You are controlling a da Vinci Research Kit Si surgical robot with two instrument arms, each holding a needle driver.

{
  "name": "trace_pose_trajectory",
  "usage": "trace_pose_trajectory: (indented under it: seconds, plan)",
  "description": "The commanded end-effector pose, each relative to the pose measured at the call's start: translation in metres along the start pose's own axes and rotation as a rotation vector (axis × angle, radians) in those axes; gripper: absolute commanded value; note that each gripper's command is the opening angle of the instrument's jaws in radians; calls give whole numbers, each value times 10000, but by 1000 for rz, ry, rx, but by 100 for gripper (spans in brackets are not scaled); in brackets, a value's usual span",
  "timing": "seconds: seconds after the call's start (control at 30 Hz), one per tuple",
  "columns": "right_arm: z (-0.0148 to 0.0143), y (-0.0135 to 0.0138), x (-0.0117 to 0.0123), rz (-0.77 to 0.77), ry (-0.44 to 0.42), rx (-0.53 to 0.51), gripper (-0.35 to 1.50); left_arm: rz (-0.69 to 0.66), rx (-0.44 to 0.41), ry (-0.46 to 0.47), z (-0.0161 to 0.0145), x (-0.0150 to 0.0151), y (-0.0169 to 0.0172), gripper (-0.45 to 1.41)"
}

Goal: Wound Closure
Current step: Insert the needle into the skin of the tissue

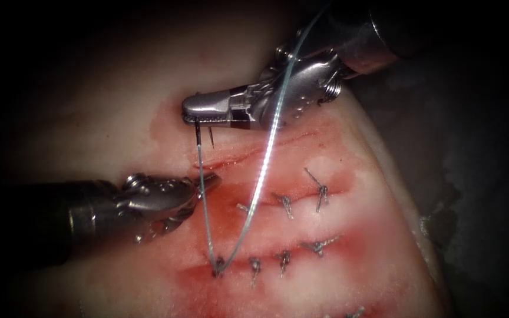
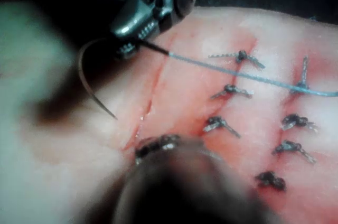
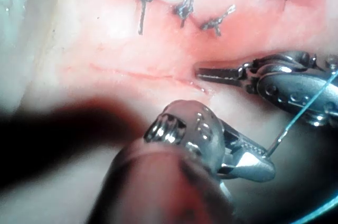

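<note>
Needle (image 2: 87,78) is hanging clear of the tissue (image 1: 119,118), gripped near its thread end in my right tool (image 1: 198,112). One thread (image 1: 260,182) is running over the knotted stitches. My left tool (image 1: 207,179) is resting closed, empty, at the cut (image 1: 237,156).

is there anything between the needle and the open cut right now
Nothing visible. The right tool holds the needle near its thread end, clear of the tissue, just above the cut. The left tool holds nothing and lies at the cut's left end, beside that path. The thread trails away over the stitches.
</note>
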Motion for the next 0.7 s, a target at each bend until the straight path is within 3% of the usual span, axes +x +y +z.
trace_pose_trajectory:
  seconds: [0.03,0.7]
  plan:
    - [8,-1,3,1,-1,4,-35,0,0,-3,8,-5,-2,-45]
    - [10,-1,-1,-4,-6,3,-35,0,0,-3,8,-5,-2,-45]
